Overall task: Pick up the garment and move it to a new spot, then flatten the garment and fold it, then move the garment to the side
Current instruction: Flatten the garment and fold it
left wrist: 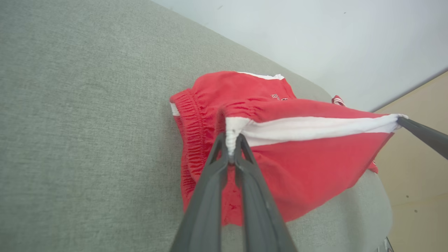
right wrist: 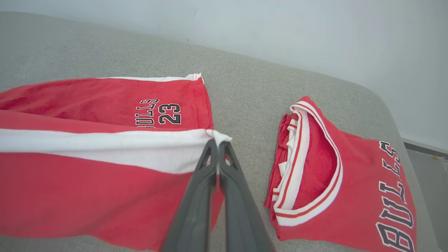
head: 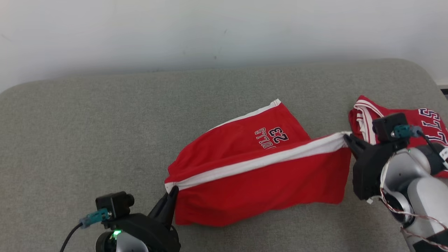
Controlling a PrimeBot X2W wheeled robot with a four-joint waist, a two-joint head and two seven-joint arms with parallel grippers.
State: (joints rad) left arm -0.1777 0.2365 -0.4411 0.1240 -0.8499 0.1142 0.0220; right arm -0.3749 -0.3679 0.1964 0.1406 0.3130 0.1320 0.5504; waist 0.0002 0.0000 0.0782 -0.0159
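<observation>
The red shorts [head: 259, 182] hang stretched between both arms over the grey cushion [head: 105, 122], right of its middle. The left gripper [head: 173, 190] is closed on the waistband [left wrist: 194, 133] end of the white stripe [head: 266, 160], its two fingers pinched tight on the cloth. The right gripper [head: 346, 137] is closed on the hem end of the same stripe, so the stripe runs taut from one to the other. Below the stripe one red leg hangs down to the cushion. The other leg, printed BULLS 23, lies flat on the cushion behind. A folded red jersey [head: 430, 122] with white trim rests near the cushion's right edge, just beside the right gripper and apart from the shorts. A pale wall [head: 224, 31] rises behind.
</observation>
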